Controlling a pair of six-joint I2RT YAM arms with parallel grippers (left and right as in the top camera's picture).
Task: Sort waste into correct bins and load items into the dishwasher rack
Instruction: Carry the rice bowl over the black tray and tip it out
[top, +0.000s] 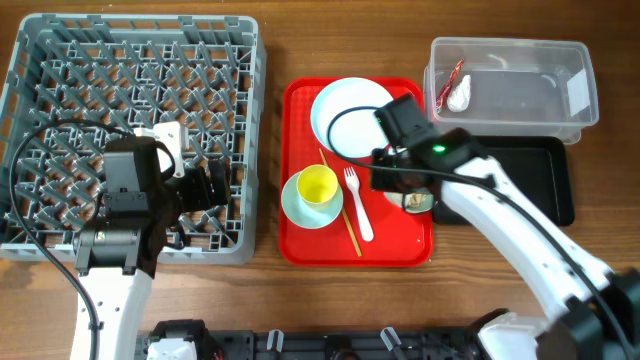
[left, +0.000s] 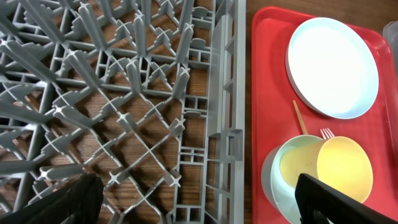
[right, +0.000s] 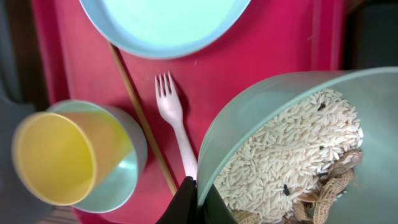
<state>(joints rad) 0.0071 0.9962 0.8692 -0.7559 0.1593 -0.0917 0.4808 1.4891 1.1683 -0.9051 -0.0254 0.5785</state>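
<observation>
Pinching the bowl of rice by its rim at the red tray's right edge, the right hand should carry it level to the black tray, then tip; the left hand hangs open over the rack.

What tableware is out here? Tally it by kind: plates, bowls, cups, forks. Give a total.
Plate: 1
Yellow cup: 1
White fork: 1
Mint bowls: 2, that one under the yellow cup, the other holding rice, gripped by the right claw
Total: 5
</observation>
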